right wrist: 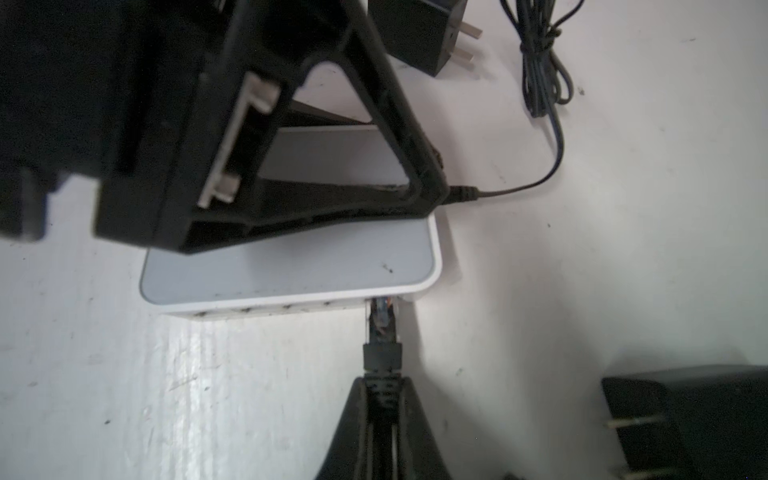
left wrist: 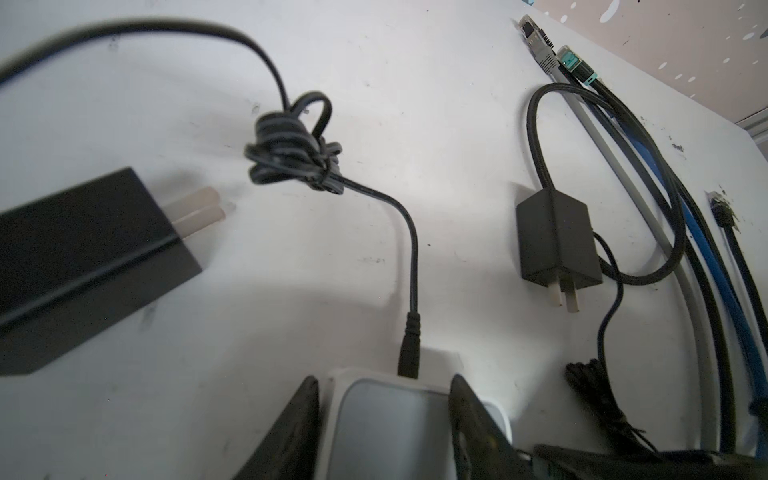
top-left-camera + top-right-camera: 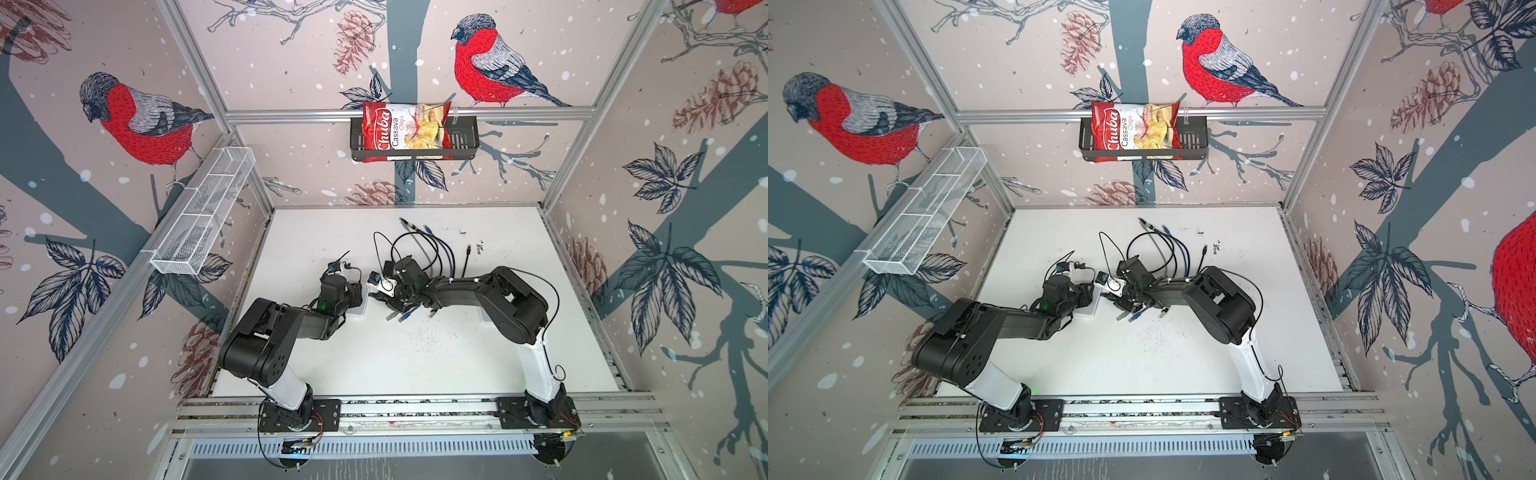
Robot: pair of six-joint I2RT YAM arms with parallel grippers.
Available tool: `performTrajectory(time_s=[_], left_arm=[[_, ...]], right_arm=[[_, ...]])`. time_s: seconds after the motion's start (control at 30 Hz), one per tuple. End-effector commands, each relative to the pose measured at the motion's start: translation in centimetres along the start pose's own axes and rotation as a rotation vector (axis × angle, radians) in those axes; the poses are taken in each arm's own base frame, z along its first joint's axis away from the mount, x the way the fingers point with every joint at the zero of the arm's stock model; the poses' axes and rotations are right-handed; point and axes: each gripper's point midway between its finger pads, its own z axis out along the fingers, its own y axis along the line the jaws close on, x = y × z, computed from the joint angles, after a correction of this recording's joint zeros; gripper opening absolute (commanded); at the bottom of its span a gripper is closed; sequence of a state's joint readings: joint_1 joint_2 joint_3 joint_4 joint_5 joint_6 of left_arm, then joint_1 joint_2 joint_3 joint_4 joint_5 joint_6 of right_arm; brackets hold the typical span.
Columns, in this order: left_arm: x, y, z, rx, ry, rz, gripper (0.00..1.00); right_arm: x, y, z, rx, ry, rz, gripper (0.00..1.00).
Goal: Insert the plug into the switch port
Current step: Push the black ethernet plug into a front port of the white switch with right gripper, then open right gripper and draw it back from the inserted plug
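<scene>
- Only the right wrist view shows the right end effector [image 1: 382, 388] clamped on the plug [image 1: 382, 328], whose tip is entering the switch [image 1: 291, 266] end port, on the table [image 3: 436, 365].
- Left end effector [image 2: 383, 380] sits astride the switch; grip unclear.
- Far bag [image 3: 405, 129]: "Chuba Cassava Chips".

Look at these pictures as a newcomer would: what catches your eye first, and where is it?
Big red-breasted birds cover the walls, and a red chips bag sits in a black basket at the back. On the table, the right gripper holds a plug at a port of the white switch, which the left gripper straddles.
</scene>
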State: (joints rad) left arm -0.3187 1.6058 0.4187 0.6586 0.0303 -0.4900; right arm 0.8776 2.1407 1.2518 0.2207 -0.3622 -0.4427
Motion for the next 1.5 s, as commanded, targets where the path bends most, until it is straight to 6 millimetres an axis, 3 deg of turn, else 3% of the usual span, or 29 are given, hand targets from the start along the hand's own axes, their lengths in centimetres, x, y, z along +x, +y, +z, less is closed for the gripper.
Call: performTrajectory(time_s=[0.0,0.4,0.53,0.97,1.2,1.33,1.4,1.43,1.47], left_arm=[[3.5,-3.7,-0.8,0.227,0.165,0.004,0.49],[4.3,-5.9,-1.4,0.362,0.21,0.045,0.49],[4.3,-5.3,-1.2,0.318,0.205,0.038,0.5],[2.2,-1.9,-0.7,0.097,0.131,0.021,0.53],[1.9,-1.1,-0.3,0.049,0.123,0.027,0.57],[1.0,-1.0,-0.4,0.027,0.099,0.023,0.64],[0.6,-1.0,-0.5,0.019,0.089,0.026,0.68],[0.3,-0.9,-0.6,0.008,0.082,0.025,0.7],[0.0,-0.9,-0.6,0.003,0.075,0.025,0.72]], right_arm=[[-3.8,2.0,0.6,-0.079,-0.137,-0.062,0.0],[-7.2,3.2,0.7,-0.121,-0.241,-0.115,0.0],[-7.6,2.8,0.9,-0.11,-0.243,-0.091,0.0],[-3.4,0.2,0.7,0.017,-0.083,0.054,0.21],[-2.3,-1.0,1.2,0.045,-0.037,0.072,0.24],[-2.6,-2.0,0.6,0.053,-0.055,0.085,0.36],[-2.9,-2.3,0.2,0.057,-0.062,0.083,0.48],[-3.1,-2.4,0.0,0.059,-0.066,0.08,0.94],[-3.3,-2.6,-0.2,0.063,-0.069,0.079,0.99]])
